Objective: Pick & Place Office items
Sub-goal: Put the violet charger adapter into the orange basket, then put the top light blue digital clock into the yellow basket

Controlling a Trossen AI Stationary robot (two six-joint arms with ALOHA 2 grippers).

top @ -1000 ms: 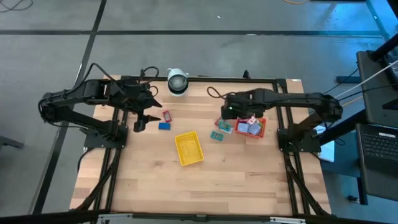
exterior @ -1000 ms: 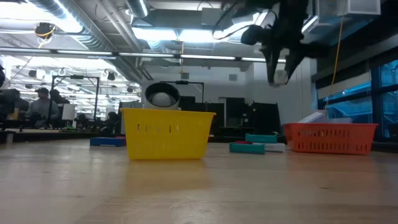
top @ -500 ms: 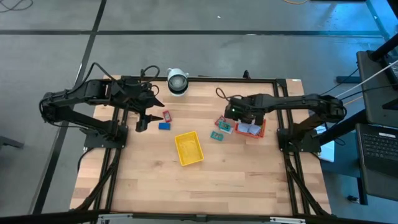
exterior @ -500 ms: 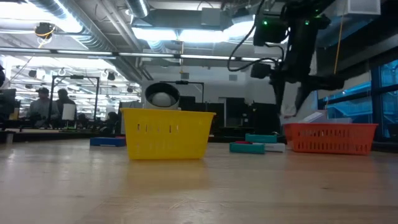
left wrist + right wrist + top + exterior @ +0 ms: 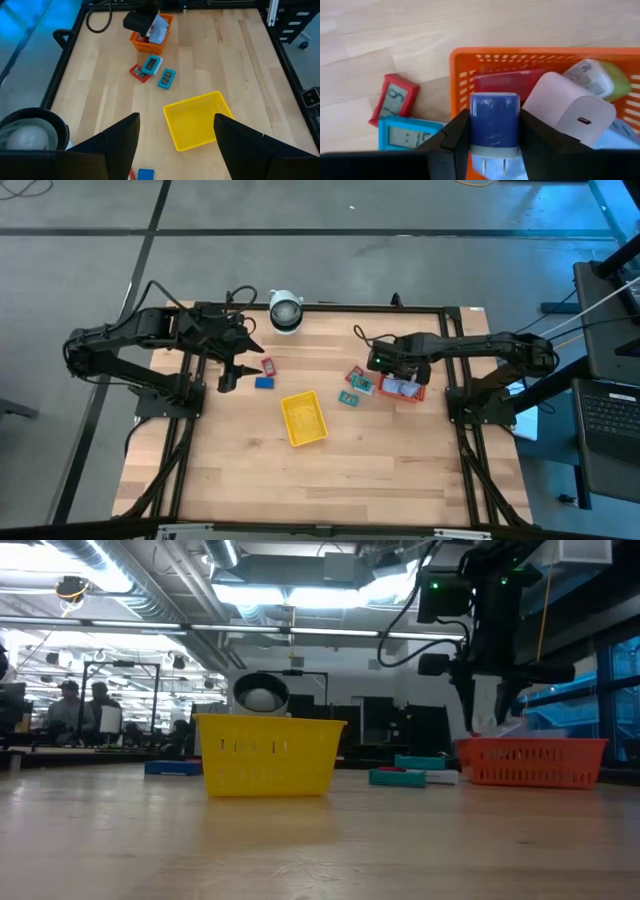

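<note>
right gripper (image 5: 494,131) clamped on blue plug adapter (image 5: 494,120), prongs toward wrist | hangs directly above orange tray (image 5: 417,393) at right, nearer this arm | left gripper (image 5: 175,135) apart, idle far-left over tabletop (image 5: 400,460)

**Item count on the worktop**

Two plastic mesh trays are seen: one yellow (image 5: 303,419), one red-orange (image 5: 408,388). Four small flat items (image 5: 354,387) are counted beside the red-orange tray, two (image 5: 266,374) near the left arm.
</note>
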